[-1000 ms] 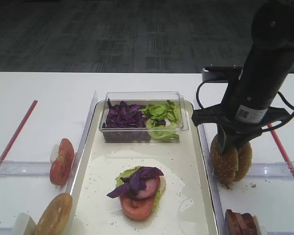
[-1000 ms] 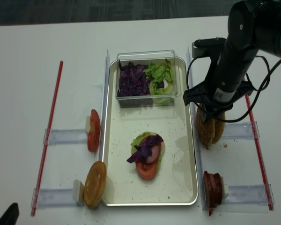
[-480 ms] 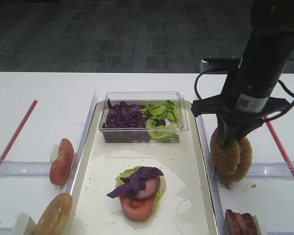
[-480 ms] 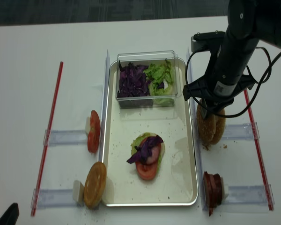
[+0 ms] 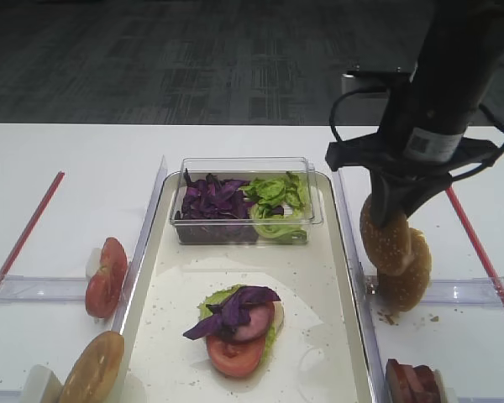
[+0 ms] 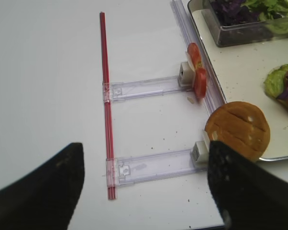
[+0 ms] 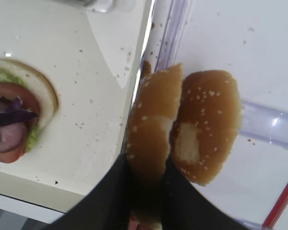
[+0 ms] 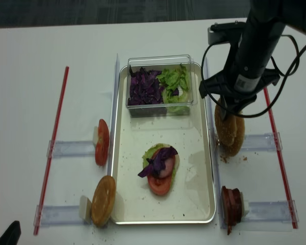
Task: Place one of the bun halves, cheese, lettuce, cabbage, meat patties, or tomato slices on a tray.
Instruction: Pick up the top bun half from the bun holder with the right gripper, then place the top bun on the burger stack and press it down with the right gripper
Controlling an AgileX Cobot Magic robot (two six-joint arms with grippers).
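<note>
My right gripper [image 7: 146, 179]: my jaws are clamped on the edge of a sesame bun top [image 7: 151, 127], which I hold on edge, clear of the table, just right of the tray's right rim.

Held bun, overhead: the sesame bun top [image 8: 225, 130] hangs under my right arm, over the strip between the tray and the right-hand clear rail.

Second bun half [image 7: 206, 124]: it has a white patch on its sesame crust and stands on edge touching the one I hold, on its right side; in the front view this second bun half [image 5: 410, 273] sits lower, against the clear holder [image 5: 475, 291].

My left gripper [image 6: 144, 191]: only two dark finger shapes show at the bottom of the wrist view, set wide apart with nothing between them, above bare table.

Tray [image 8: 194, 201]: cream-white, crumb-speckled, in the middle of the table.

Stack on the tray [image 8: 160, 168]: a tomato slice, purple cabbage and lettuce piled on a pale base, near the tray's centre.

Clear box [image 8: 160, 104]: at the tray's far end, cabbage [image 8: 144, 87] on the left and lettuce [image 8: 176, 81] on the right.

Tomato slices [image 8: 102, 143]: on edge in the left rail, just outside the tray.

Smooth tan bun [image 8: 103, 200]: on edge at the tray's near left corner.

Meat patties [image 8: 231, 202]: on edge in the near right rail.
</note>
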